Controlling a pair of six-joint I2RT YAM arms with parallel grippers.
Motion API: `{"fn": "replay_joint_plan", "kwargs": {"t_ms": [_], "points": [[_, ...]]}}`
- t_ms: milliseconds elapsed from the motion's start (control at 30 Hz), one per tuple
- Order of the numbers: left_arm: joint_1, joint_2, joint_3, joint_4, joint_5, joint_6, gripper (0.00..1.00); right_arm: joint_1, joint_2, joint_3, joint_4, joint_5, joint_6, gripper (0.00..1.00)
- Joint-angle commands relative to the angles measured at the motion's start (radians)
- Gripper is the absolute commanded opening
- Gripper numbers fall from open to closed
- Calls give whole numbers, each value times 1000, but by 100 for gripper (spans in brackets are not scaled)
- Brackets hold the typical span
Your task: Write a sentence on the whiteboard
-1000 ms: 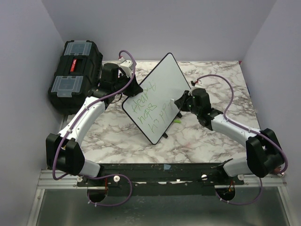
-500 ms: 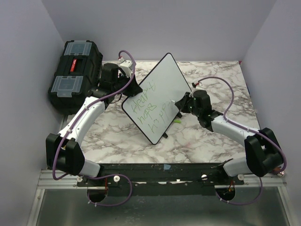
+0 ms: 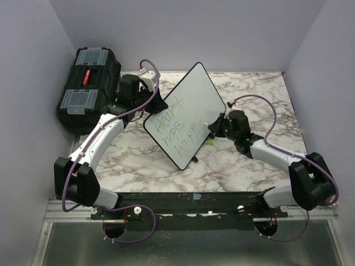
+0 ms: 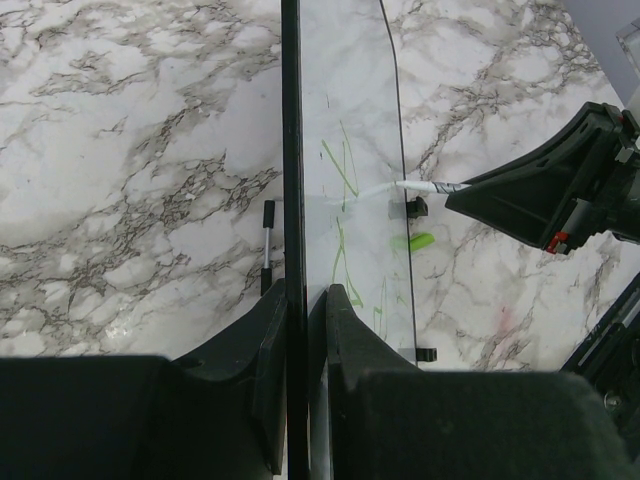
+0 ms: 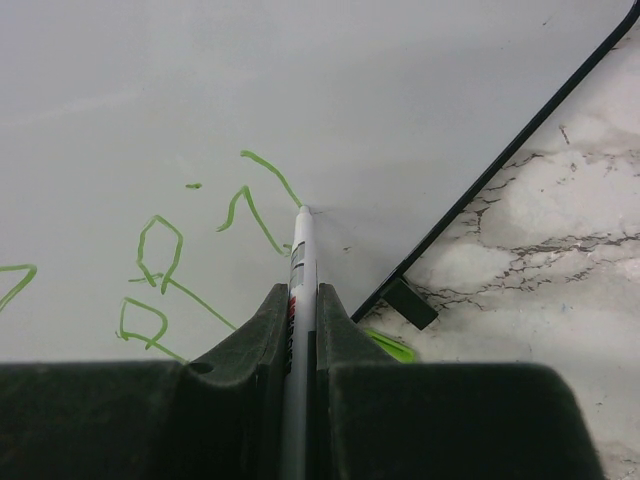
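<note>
Left gripper (image 4: 297,300) pinches the whiteboard's (image 3: 194,91) left edge so it stands up; right gripper (image 5: 300,305) squeezes the marker (image 5: 301,245) to write.

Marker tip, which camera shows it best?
Right wrist: the marker tip sits centre frame, touching the whiteboard beside green letters. Left wrist shows it small, from the side, across the board. Top external shows only a speck.

Bright and even all over, lit from above. Soft, pale shadows on the table (image 3: 233,166) beside the whiteboard (image 3: 183,111). Sharp in the top view. Faint shine on the white face up close (a pale streak, nothing harsh). Dark and blurry along the bottom of both wrist views.
</note>
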Motion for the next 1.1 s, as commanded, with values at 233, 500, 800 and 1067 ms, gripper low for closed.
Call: {"fn": "replay_joint_plan", "kwargs": {"t_ms": [233,500,800,1067], "points": [[-10,-1,-16,-54,-41,115,0,3,8,49,-37,-47,7,1],[-10,0,-15,-54,-40,116,0,3,40,104,-39,-41,1,1],[-10,-4,-14,-56,-41,117,0,3,89,174,-58,-15,-11,1],[-10,-6,-13,-55,-39,117,0,3,114,186,-82,6,-15,1]]}}
